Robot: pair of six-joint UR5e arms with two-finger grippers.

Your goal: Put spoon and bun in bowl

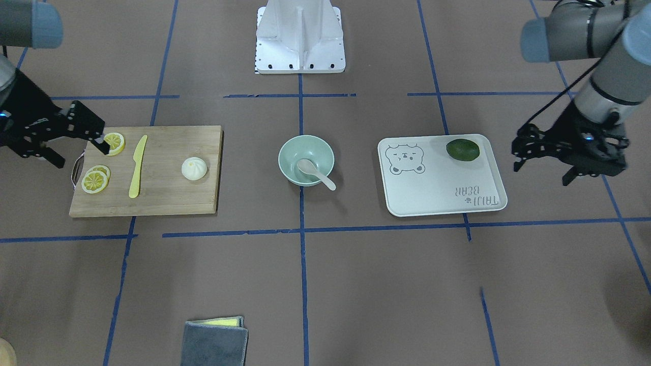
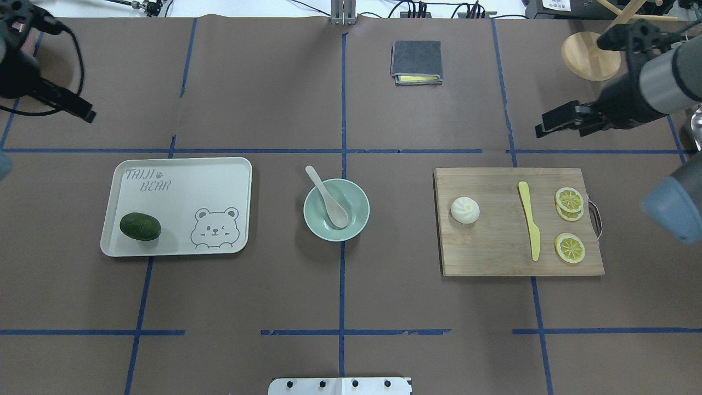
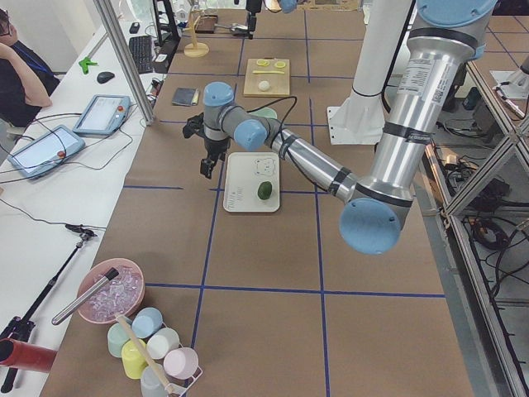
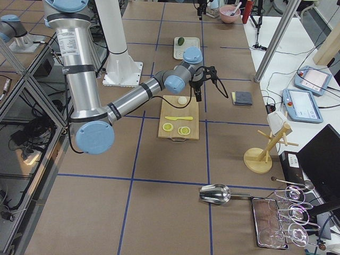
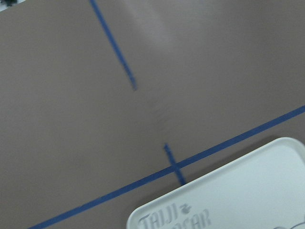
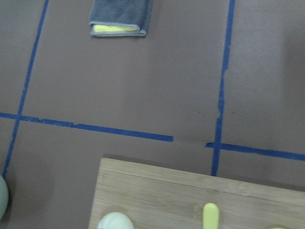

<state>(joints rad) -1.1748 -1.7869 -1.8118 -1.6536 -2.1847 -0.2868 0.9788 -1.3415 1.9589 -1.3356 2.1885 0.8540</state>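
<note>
Spoon point(image 1: 315, 173) already sits in the bowl point(image 1: 289, 150): scoop down inside, handle leaning out over the rim twd the operators' side, so we judge that half done. Bun point(image 1: 194, 169) is what's left. It rests on the bamboo board point(image 1: 163, 198), at the end nearest the bowl, apart from the yellow knife point(image 1: 137, 165) and the lemon slices point(image 1: 95, 180). Key relation: right fingers point(image 1: 94, 138) hang above the board's opposite, handle end by the slices, spread apart w/ nothing between them, so the bun lies across the board from them, twd the bowl. Right arm is clearly nearer. Left fingers point(image 1: 573, 174) hover beyond the tray point(image 1: 442, 198), also apart and empty, well away from the bun. The bun is round w/ no long axis, so approach angle matters little imo. Its pleated white top looks soft and prob squashes under a hard pinch. The bowl is smooth pale mint, the spoon translucent off-white plastic, the board has matte wood grain. The tray is glossy pale w/ a bear print and a dark green fruit point(image 1: 463, 150) on it. The desk point(image 1: 356, 284) is brown w/ blue tape lines.
</note>
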